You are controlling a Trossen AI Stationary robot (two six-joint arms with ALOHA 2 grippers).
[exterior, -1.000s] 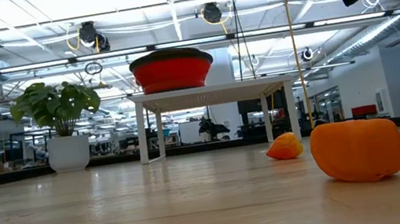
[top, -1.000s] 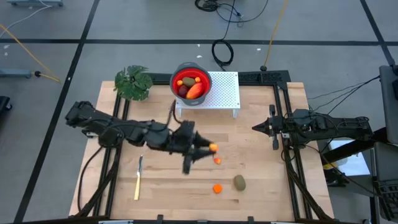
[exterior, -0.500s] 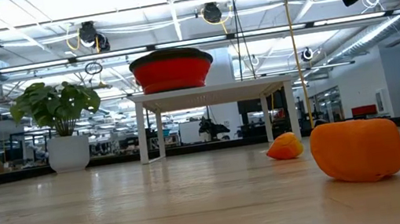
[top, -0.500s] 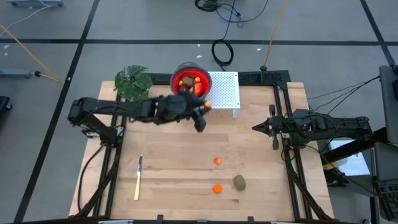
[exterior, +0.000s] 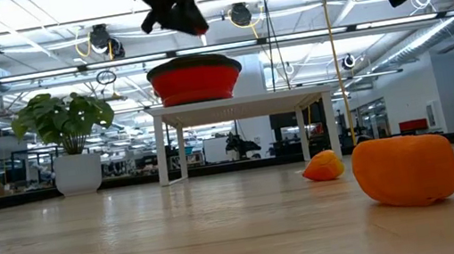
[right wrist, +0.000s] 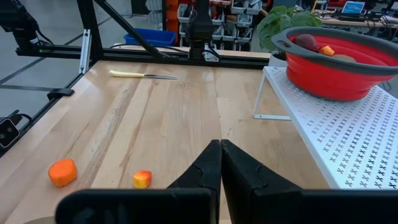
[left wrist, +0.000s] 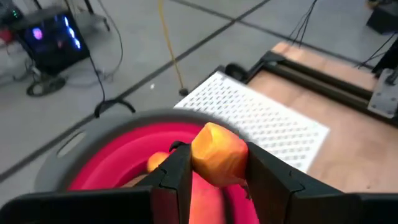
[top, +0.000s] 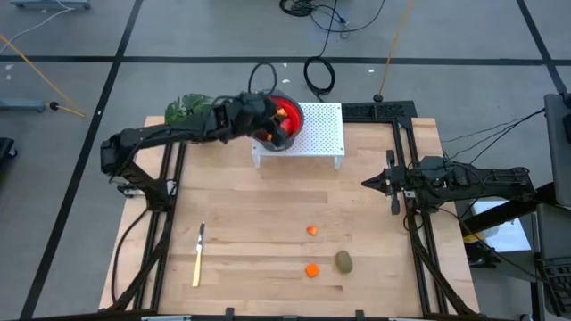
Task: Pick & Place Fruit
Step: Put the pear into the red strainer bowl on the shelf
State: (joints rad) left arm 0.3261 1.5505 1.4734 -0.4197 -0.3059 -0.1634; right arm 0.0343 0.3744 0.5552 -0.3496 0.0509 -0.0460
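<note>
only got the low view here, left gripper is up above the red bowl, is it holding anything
Observer: Yes. In its wrist view the left gripper is shut on an orange piece, right over the bowl.
Operator: whats already in the bowl
Observer: A dark red ball and a small orange piece show over the rim in the right wrist view.
Operator: and the right arm
Observer: The right gripper is shut and empty, waiting at the table's right edge.
Operator: anything on the table i cant see
Observer: A knife lies near the table's left side.
</note>
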